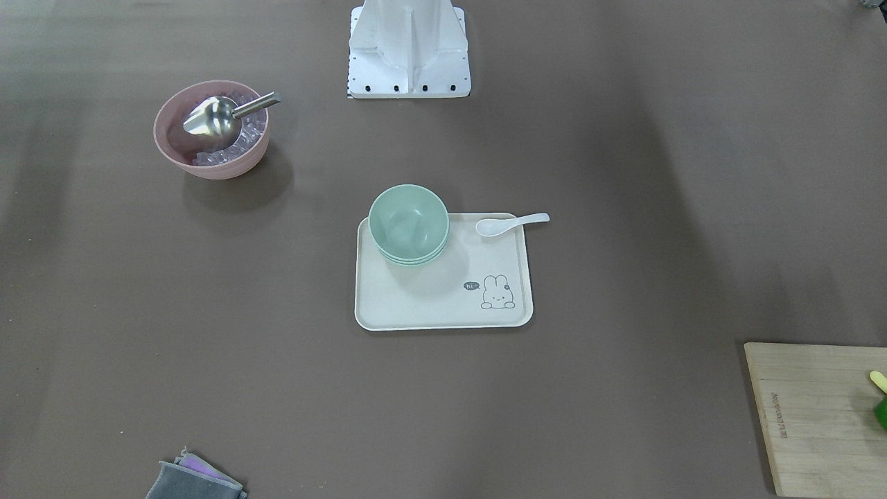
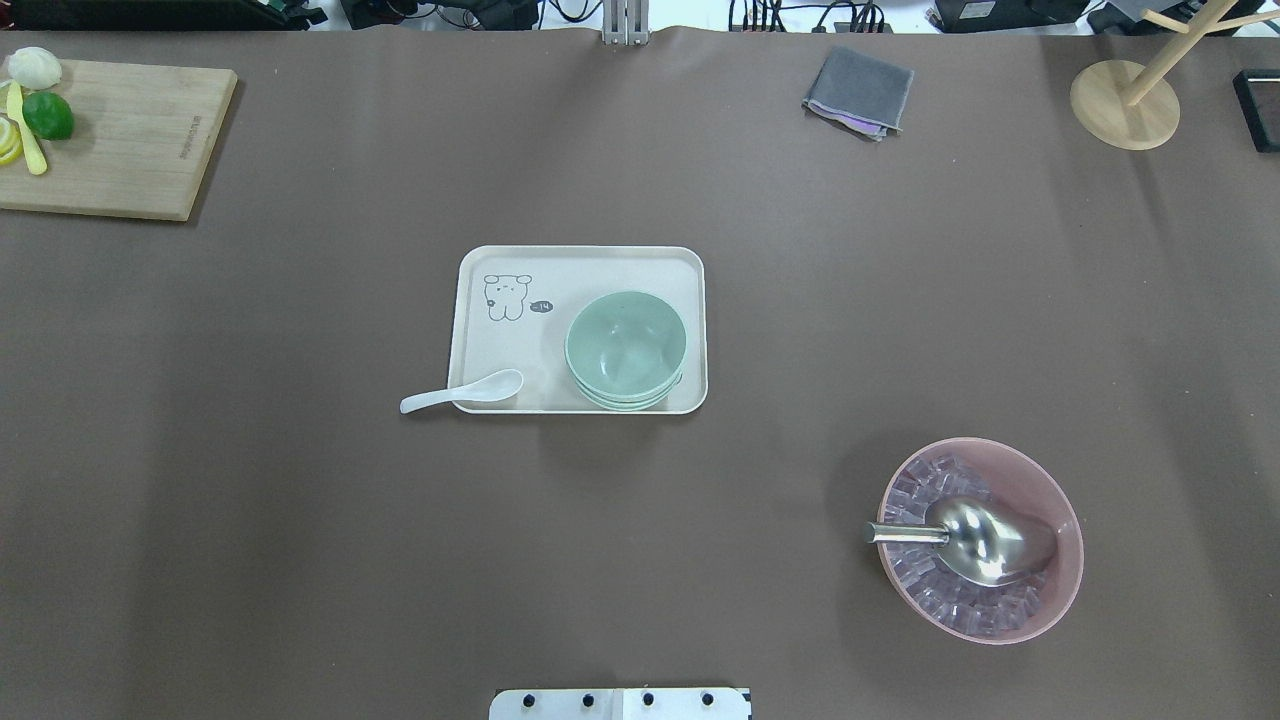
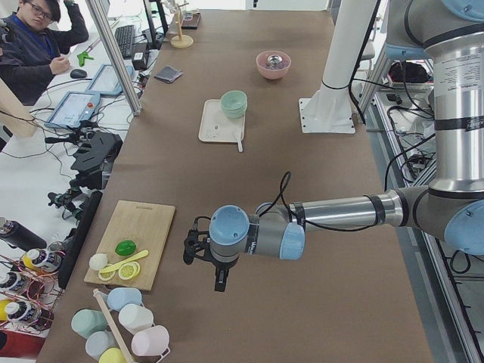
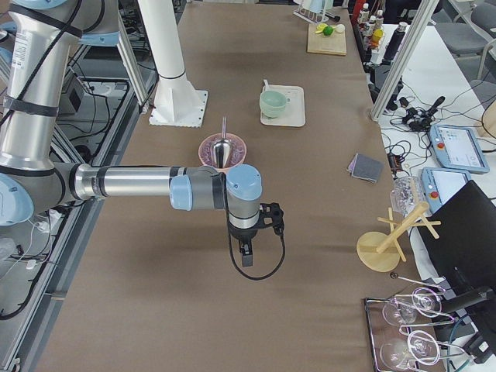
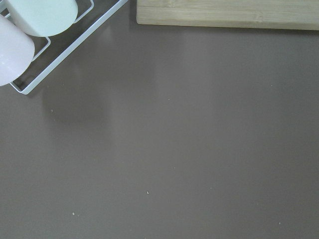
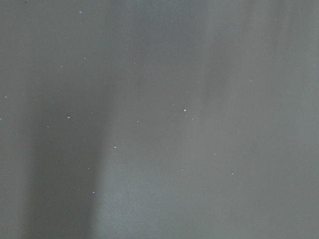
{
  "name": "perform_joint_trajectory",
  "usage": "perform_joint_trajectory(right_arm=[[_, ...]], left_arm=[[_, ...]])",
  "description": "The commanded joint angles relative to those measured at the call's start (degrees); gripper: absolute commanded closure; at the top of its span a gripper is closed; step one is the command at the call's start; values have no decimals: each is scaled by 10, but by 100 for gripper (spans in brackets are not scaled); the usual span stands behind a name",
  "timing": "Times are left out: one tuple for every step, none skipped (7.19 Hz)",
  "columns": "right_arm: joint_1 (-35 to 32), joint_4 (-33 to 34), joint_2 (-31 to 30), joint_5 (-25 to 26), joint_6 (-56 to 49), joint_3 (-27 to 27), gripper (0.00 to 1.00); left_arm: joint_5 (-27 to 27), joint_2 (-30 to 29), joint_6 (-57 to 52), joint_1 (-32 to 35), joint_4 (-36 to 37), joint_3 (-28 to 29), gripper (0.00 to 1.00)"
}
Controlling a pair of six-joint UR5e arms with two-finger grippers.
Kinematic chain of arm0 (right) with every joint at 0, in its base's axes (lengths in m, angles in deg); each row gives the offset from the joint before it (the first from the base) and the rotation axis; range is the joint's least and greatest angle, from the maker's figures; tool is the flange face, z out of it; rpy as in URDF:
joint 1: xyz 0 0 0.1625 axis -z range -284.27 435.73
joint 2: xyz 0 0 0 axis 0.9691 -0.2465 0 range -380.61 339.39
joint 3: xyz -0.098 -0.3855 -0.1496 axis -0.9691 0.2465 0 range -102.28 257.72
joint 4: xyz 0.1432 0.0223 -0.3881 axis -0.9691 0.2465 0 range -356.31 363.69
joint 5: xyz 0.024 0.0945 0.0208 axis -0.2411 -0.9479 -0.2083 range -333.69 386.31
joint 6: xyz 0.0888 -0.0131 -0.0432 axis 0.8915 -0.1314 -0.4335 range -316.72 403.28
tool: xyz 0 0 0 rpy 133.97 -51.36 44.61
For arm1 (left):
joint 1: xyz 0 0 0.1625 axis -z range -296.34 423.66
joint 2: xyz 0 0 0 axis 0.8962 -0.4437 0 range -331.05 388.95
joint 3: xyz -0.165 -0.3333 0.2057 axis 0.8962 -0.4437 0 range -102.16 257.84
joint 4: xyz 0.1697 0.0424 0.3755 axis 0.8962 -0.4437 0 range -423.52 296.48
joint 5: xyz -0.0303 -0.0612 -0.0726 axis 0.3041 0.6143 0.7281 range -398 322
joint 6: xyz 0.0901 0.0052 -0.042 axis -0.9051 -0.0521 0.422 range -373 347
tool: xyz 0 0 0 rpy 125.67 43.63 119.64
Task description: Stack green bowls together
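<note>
The green bowls [image 1: 408,223] sit nested in one stack on a cream tray [image 1: 429,305] with a rabbit drawing, at the tray's corner nearest the robot. The stack also shows in the overhead view [image 2: 626,347] and in both side views [image 3: 234,102] [image 4: 273,101]. My left gripper [image 3: 220,281] hangs over bare table far from the tray, near the cutting board. My right gripper [image 4: 246,256] hangs over bare table past the pink bowl. Both show only in the side views, so I cannot tell if they are open or shut. Neither wrist view shows fingers.
A white spoon [image 2: 462,391] lies across the tray's edge. A pink bowl [image 2: 1050,585] holds ice and a metal scoop [image 2: 985,540]. A cutting board [image 2: 130,140] with lime and lemon, a grey cloth [image 2: 858,91], a wooden stand [image 2: 1125,105] and a cup rack [image 5: 30,30] stand around.
</note>
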Motion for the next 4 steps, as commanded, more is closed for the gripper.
perform_joint_trajectory(right_arm=[[0, 0, 0, 0, 0, 0, 0], [0, 0, 1, 0, 0, 0, 0], [0, 0, 1, 0, -1, 2, 0], [0, 0, 1, 0, -3, 7, 0]], left_arm=[[0, 2, 0, 2, 0, 1, 2], [0, 2, 0, 2, 0, 1, 2], [0, 2, 0, 2, 0, 0, 2], [0, 2, 0, 2, 0, 1, 2]])
